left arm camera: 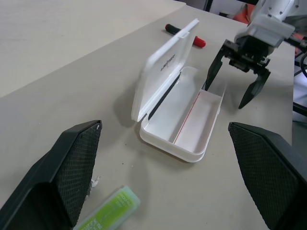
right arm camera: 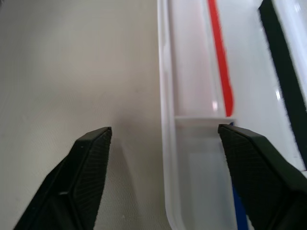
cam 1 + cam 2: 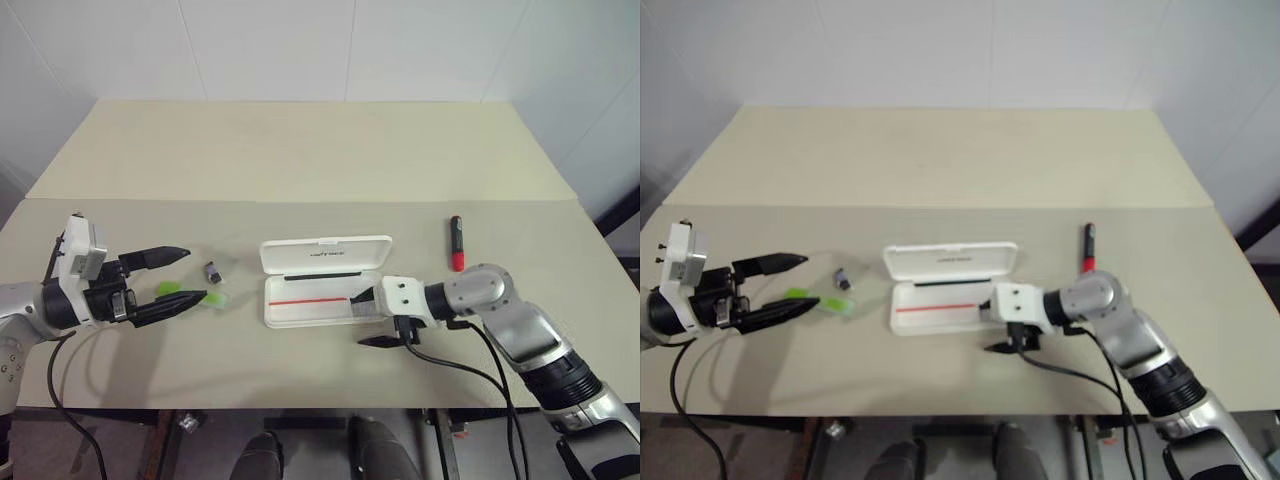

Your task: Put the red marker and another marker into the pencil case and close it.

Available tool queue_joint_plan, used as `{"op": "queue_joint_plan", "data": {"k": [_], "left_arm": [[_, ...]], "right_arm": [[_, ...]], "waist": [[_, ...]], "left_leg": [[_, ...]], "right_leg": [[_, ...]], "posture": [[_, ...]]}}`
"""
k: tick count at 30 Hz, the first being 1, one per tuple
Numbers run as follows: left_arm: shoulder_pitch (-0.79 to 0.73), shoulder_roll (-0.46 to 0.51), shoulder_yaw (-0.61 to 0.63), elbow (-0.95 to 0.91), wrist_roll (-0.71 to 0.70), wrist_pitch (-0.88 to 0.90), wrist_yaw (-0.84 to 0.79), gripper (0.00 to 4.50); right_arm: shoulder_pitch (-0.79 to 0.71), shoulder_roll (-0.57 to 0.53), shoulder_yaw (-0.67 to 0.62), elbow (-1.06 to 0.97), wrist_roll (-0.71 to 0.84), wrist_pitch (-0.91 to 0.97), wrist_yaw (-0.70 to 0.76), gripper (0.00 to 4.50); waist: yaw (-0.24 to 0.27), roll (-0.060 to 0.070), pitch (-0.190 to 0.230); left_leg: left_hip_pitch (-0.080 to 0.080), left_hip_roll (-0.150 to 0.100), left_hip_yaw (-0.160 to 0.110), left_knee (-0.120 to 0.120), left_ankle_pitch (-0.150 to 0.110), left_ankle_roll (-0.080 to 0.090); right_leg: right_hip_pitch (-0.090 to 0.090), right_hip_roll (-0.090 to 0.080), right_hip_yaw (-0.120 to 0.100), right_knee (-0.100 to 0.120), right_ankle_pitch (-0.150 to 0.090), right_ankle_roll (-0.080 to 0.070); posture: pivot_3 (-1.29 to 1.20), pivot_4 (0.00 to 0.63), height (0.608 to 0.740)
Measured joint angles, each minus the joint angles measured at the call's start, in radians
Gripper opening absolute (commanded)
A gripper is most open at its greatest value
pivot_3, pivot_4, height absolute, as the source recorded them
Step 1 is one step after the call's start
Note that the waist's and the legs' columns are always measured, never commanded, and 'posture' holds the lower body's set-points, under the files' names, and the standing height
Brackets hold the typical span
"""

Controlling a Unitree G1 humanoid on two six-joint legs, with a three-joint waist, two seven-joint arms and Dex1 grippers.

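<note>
The white pencil case (image 3: pixel 305 321) lies open at the table's middle, its lid (image 3: pixel 325 254) folded back and a thin red line inside the tray. The red marker (image 3: pixel 456 243) lies on the table to the case's right, apart from it. The lime-green marker (image 3: pixel 210 297) lies left of the case, partly behind my left gripper's lower finger. My left gripper (image 3: pixel 187 276) is open, level, pointing toward the case. My right gripper (image 3: pixel 369 318) is open at the case's right end, one finger over the tray and one outside the front wall (image 2: pixel 165 120).
A small dark grey stub (image 3: pixel 212 271) sits beside the green marker. The beige table (image 3: pixel 300 160) stretches far back to a white wall. Cables hang from both wrists over the front edge.
</note>
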Motion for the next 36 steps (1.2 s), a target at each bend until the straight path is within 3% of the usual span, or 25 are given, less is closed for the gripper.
{"op": "queue_joint_plan", "data": {"k": [8,18,27,36], "left_arm": [[-0.012,-0.004,-0.025,0.0,0.001,-0.007,-0.001,4.5],[-0.025,-0.023,-0.043,0.0,0.003,-0.025,0.0,4.5],[-0.031,-0.036,-0.059,0.0,0.008,-0.04,0.0,4.5],[-0.031,-0.038,-0.059,0.0,0.008,-0.043,0.001,4.5]], "right_arm": [[-0.002,-0.031,-0.085,-0.041,0.118,0.053,0.007,4.48],[-0.07,-0.145,-0.094,0.059,0.091,0.086,0.01,4.48],[-0.199,-0.127,-0.092,0.267,-0.025,0.044,-0.114,4.48],[-0.282,-0.002,-0.09,0.438,-0.144,0.104,-0.364,4.48]], "waist": [[0.001,0.0,0.0],[0.0,0.0,0.0],[-0.001,0.0,0.0],[-0.003,0.0,0.0]], "left_leg": [[0.0,0.0,0.0,0.0,0.0,0.0],[0.0,0.0,0.0,0.0,0.0,0.0],[0.0,0.0,0.001,0.001,0.0,0.0],[0.0,0.0,0.0,0.001,0.0,0.0]], "right_leg": [[0.0,0.0,0.0,0.0,0.0,0.0],[0.0,0.0,0.0,0.0,0.0,0.0],[0.0,0.0,0.0,-0.001,0.0,0.0],[0.0,0.0,0.0,0.0,0.0,0.0]], "posture": [[0.0,0.15,0.74],[0.0,0.15,0.74],[0.0,0.15,0.74],[0.0,0.15,0.74]]}}
